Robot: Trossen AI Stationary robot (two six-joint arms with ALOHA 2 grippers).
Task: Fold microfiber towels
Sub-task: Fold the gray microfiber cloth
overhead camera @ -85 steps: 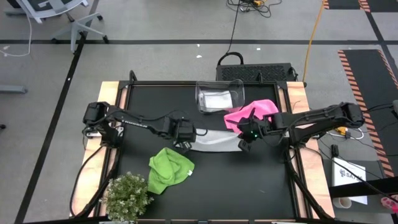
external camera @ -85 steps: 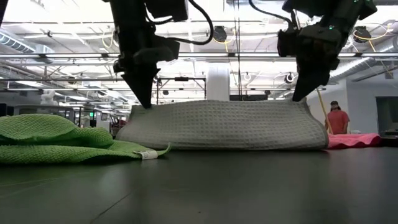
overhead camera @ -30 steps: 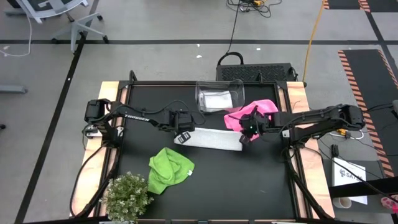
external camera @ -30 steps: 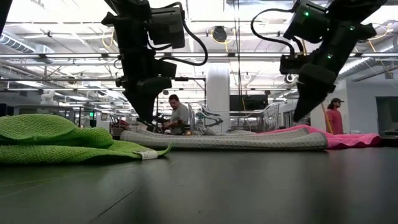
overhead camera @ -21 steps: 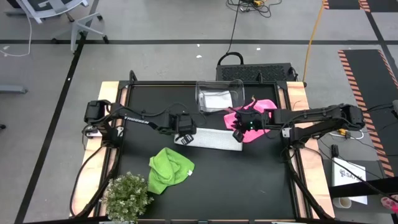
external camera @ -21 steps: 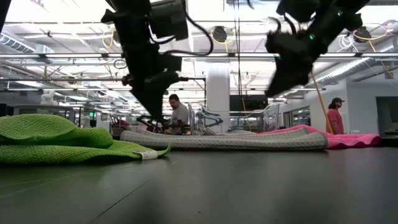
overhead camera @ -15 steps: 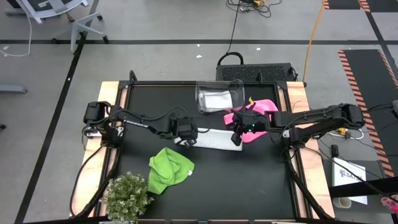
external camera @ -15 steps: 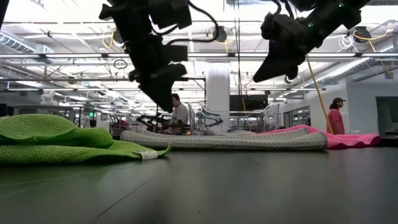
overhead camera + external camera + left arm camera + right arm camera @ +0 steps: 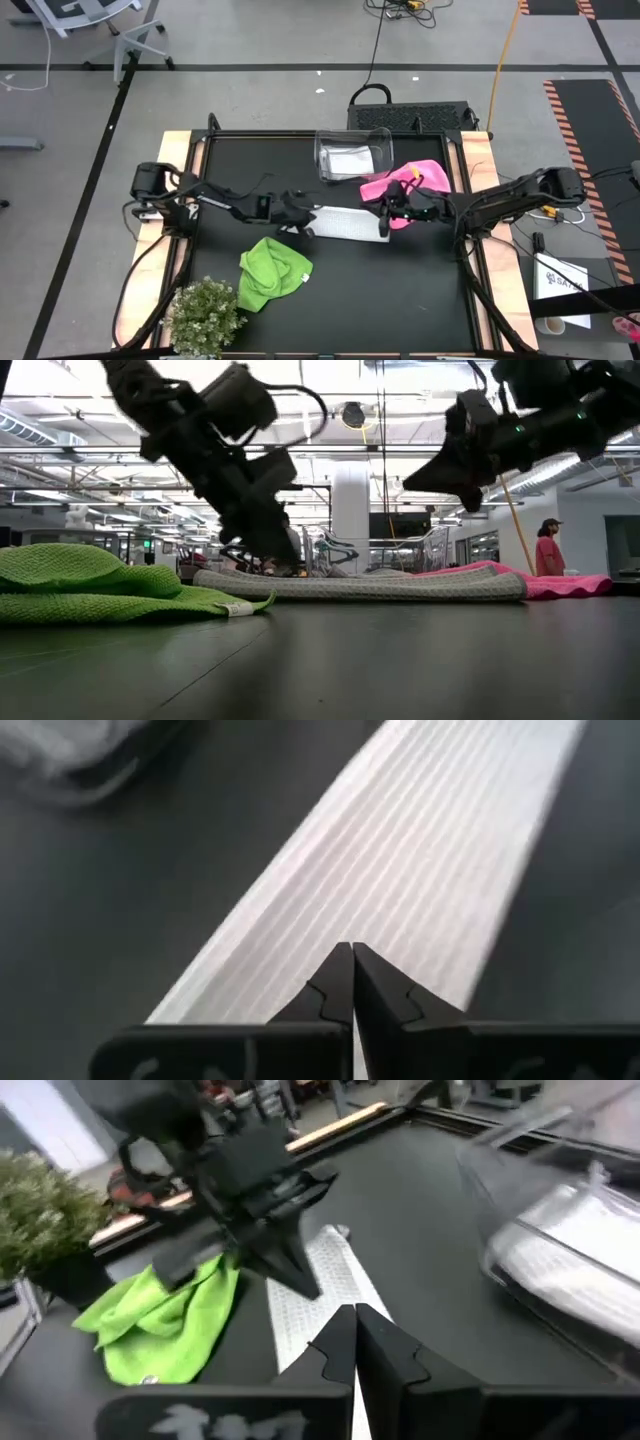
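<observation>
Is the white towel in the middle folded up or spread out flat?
Folded. The white towel lies as a narrow strip, and its edge shows stacked layers in the low view.

The table (image 9: 330, 290) has a black top with light wood strips down its left and right sides. A white towel (image 9: 345, 222) lies folded flat in the middle. A lime green towel (image 9: 272, 272) lies bunched up near the front left. A small bushy plant (image 9: 205, 315) stands at the near left corner. A pink towel (image 9: 405, 180) lies crumpled on the right. A clear bin (image 9: 352, 153) sits at the far side with something white inside it.
</observation>
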